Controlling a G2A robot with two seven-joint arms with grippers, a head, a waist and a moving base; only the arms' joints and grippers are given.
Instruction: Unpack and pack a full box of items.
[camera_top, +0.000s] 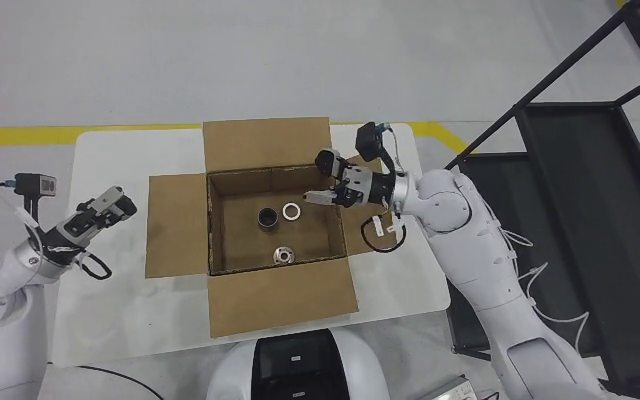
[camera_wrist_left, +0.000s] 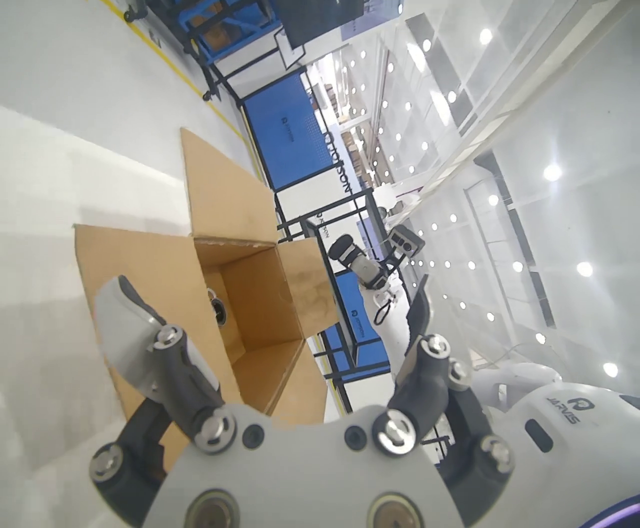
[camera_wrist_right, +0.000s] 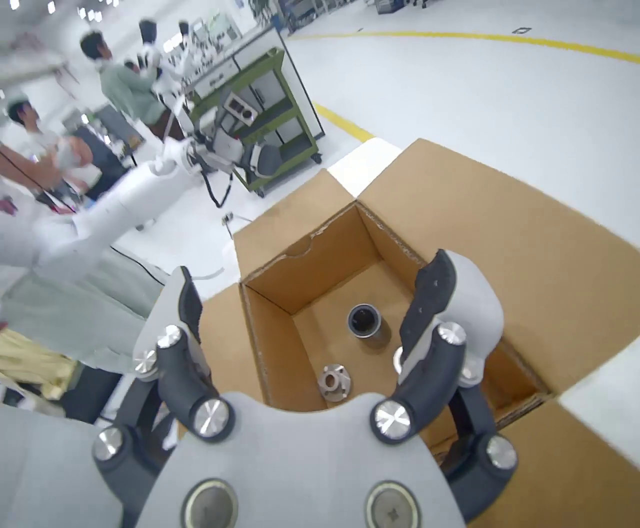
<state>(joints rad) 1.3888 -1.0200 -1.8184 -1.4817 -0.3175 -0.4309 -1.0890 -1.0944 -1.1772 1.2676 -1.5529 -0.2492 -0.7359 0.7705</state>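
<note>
From here I see the cardboard box (camera_top: 240, 238) standing open in the middle of the white bench (camera_top: 120, 300), three flaps folded out and the right one tilted up. Three parts lie on its floor. A dark cylinder (camera_top: 267, 217) stands upright near the centre with its bore facing up, and a white ring (camera_top: 291, 211) lies just beside it on the right. A small metal flange (camera_top: 283, 255) sits apart from both, close to the wall nearest the robot. My right tool (camera_top: 322, 178) hangs over the box's right wall toward the far corner, its jaws spread wide and holding nothing. In the right wrist view the right tool (camera_wrist_right: 312, 275) looks down into the box (camera_wrist_right: 320, 270), with the cylinder (camera_wrist_right: 367, 325) and flange (camera_wrist_right: 334, 382) between its fingers (camera_wrist_right: 440, 280); the ring is mostly hidden behind one finger. My left tool (camera_top: 115, 203) sits out over the left side of the bench, just short of the left flap. The left wrist view shows the left tool (camera_wrist_left: 270, 292) wide open and empty too, facing the box (camera_wrist_left: 260, 295).
</note>
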